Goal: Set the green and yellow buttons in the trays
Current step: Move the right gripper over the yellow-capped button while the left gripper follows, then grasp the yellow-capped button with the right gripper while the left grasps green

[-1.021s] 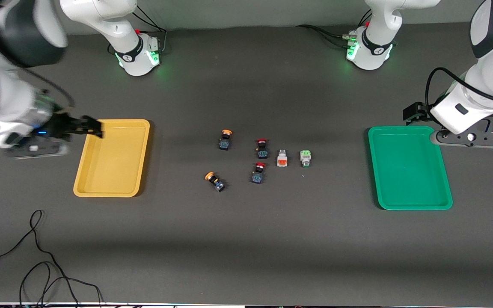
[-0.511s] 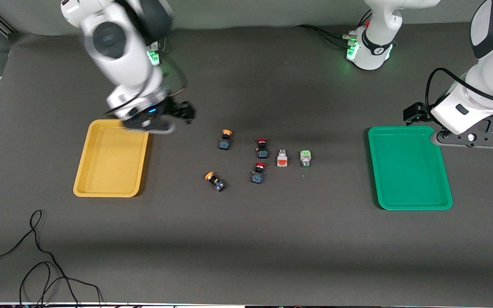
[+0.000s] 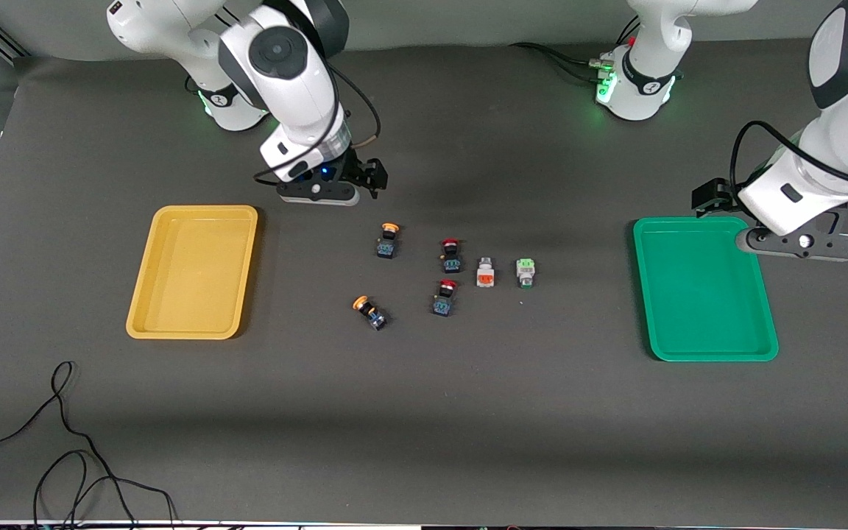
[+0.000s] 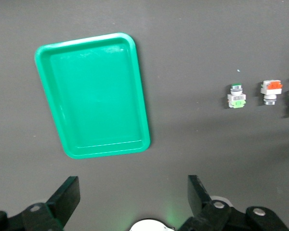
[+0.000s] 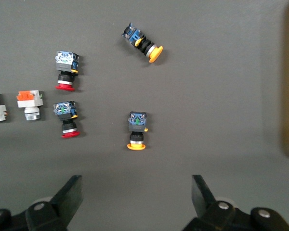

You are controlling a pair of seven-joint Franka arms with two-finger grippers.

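Two yellow-capped buttons lie mid-table, one (image 3: 389, 241) farther from the front camera than the other (image 3: 369, 311); both show in the right wrist view (image 5: 137, 130) (image 5: 143, 43). The green button (image 3: 525, 271) lies toward the left arm's end and shows in the left wrist view (image 4: 236, 96). The yellow tray (image 3: 146, 294) and the green tray (image 3: 766, 316) are empty. My right gripper (image 3: 369, 177) (image 5: 135, 185) is open and empty, above the table beside the first yellow button. My left gripper (image 3: 711, 197) (image 4: 132, 185) is open and empty, above the table by the green tray's corner.
Two red-capped switches (image 3: 451, 255) (image 3: 444, 297) and an orange-faced white switch (image 3: 485, 272) lie among the buttons. A black cable (image 3: 63, 442) loops on the table near the front edge at the right arm's end. Both arm bases stand along the table's back edge.
My right arm has swung from beside the yellow tray to the middle of the table, close to the yellow-capped button. The left arm has hardly moved. No button has moved.
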